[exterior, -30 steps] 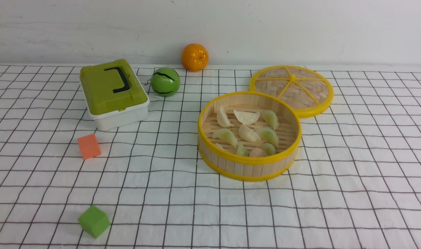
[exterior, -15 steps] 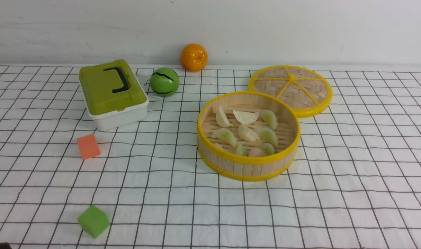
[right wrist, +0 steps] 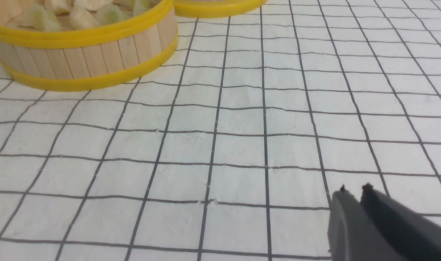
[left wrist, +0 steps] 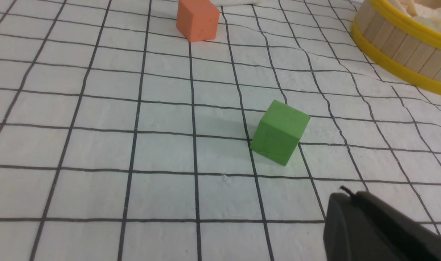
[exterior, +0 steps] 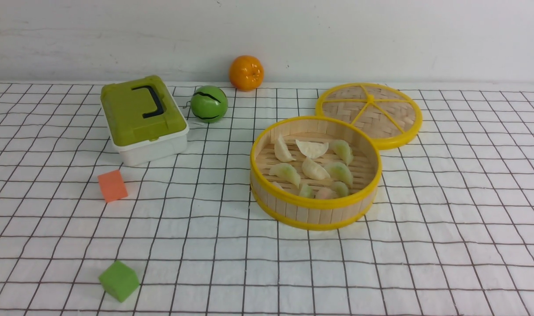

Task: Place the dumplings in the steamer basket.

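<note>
Near the front edge of the checked cloth (exterior: pixel 425 263), a green cube (exterior: pixel 119 280) sits alone. Beside it the left gripper (left wrist: pixel 345 194) hovers with jaws pressed together, holding nothing; across the cloth the right gripper (right wrist: pixel 353 190) shows only a sliver of gap between its tips, also empty and touching nothing. Mid-cloth stands the steamer basket (exterior: pixel 315 202), the dumplings (exterior: pixel 313 169) lying on its slatted floor — none visible on the cloth outside. The job looks finished, so the sound course is to keep both arms low and clear, avoiding a bump to the basket. Farther back lie an orange cube (exterior: pixel 112 185), a green-lidded box (exterior: pixel 143 117), a green ball (exterior: pixel 209 103), the woven lid (exterior: pixel 369 113) and — at the back edge — an orange (exterior: pixel 247 72).
</note>
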`<action>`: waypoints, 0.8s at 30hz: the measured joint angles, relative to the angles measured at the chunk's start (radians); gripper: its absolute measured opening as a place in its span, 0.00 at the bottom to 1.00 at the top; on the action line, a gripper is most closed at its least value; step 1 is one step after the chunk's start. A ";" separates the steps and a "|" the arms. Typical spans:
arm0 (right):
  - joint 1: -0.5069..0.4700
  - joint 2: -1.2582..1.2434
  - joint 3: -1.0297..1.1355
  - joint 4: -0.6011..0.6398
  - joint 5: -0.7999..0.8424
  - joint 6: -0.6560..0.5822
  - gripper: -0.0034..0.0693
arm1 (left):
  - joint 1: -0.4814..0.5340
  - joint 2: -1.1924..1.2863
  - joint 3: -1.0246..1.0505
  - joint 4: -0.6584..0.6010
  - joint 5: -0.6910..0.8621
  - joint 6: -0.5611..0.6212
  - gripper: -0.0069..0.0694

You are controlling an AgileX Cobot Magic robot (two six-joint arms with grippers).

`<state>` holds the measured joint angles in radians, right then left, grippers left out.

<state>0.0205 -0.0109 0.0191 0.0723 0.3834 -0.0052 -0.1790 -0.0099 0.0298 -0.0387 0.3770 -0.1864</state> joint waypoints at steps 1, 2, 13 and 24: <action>0.000 0.000 0.000 0.000 0.000 0.000 0.13 | 0.000 0.000 0.000 -0.002 0.000 0.003 0.08; 0.000 0.000 0.000 0.000 0.000 0.000 0.13 | 0.000 0.000 0.000 -0.003 0.000 0.006 0.08; 0.000 0.000 0.000 0.000 0.000 0.000 0.14 | 0.000 0.000 0.000 -0.007 0.000 0.007 0.08; 0.000 0.000 0.000 0.000 0.000 0.000 0.16 | 0.000 0.000 0.000 -0.007 0.000 0.007 0.08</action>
<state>0.0205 -0.0109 0.0191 0.0723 0.3834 -0.0052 -0.1790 -0.0099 0.0298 -0.0455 0.3770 -0.1798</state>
